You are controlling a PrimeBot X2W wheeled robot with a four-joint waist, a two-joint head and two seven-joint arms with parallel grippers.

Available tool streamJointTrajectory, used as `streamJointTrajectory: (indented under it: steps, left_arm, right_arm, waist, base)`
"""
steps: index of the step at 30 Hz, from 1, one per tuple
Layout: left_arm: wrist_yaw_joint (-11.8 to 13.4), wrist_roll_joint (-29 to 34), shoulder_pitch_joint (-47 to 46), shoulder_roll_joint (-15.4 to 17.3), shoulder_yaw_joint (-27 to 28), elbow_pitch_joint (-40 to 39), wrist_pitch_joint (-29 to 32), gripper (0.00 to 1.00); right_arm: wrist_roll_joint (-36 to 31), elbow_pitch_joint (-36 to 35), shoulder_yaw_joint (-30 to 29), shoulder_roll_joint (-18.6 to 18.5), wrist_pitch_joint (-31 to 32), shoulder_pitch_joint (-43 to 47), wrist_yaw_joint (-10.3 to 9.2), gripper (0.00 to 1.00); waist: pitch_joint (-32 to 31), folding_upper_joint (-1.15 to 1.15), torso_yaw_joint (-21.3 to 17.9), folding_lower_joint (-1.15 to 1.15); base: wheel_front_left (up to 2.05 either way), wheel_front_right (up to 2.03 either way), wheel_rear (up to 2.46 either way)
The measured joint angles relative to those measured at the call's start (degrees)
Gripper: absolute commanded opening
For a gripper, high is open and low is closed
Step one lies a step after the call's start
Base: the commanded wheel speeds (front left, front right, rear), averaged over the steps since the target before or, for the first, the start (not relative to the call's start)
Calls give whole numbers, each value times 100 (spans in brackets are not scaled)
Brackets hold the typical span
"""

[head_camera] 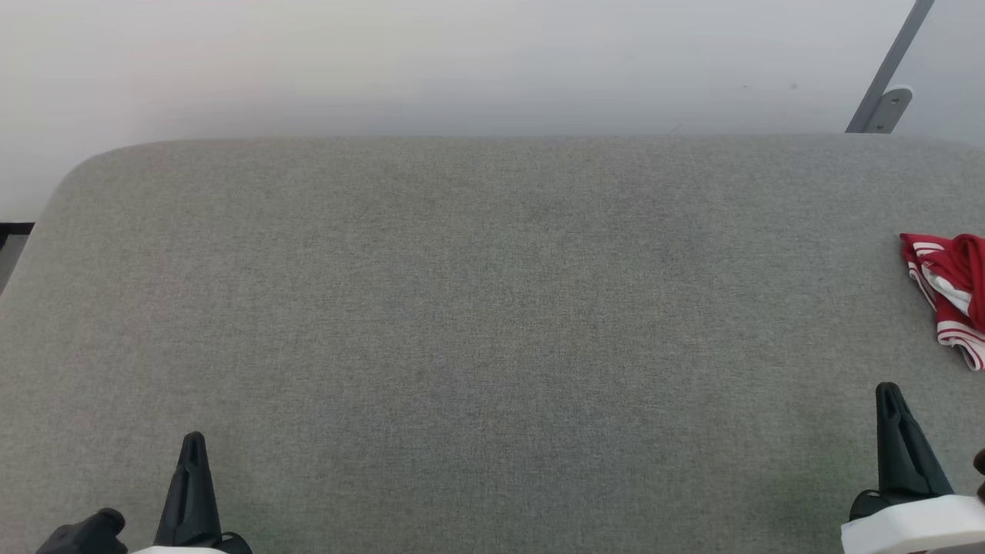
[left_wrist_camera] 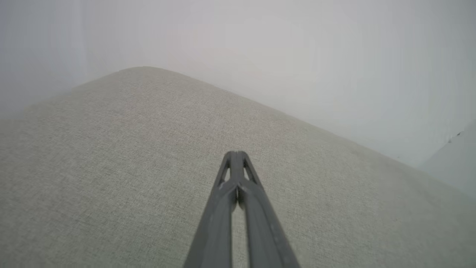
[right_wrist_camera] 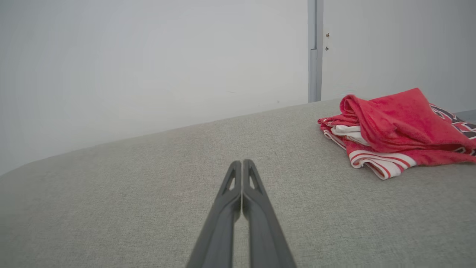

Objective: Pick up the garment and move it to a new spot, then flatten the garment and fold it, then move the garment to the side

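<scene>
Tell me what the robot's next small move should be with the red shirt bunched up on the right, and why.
Probably open the right gripper and reach it toward the garment. The garment lies bunched at the right edge of the grey surface, nearest that gripper but apart from it, and its fingers are pressed together, holding nothing.

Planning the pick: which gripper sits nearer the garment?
The right gripper: the garment lies close ahead of it, while the left gripper sits far across the grey surface.
</scene>
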Motion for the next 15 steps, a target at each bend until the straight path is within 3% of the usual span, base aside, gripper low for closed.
streamJointTrajectory:
  steps: [15]
  left_arm:
    - [0,-1273,-193,-3,-38,103,369,0]
  right_arm:
    - [1325,70,36,108,359,-150,0,0]
  waist:
    - [-41,0,-26,0]
  base:
    - [0,0,0]
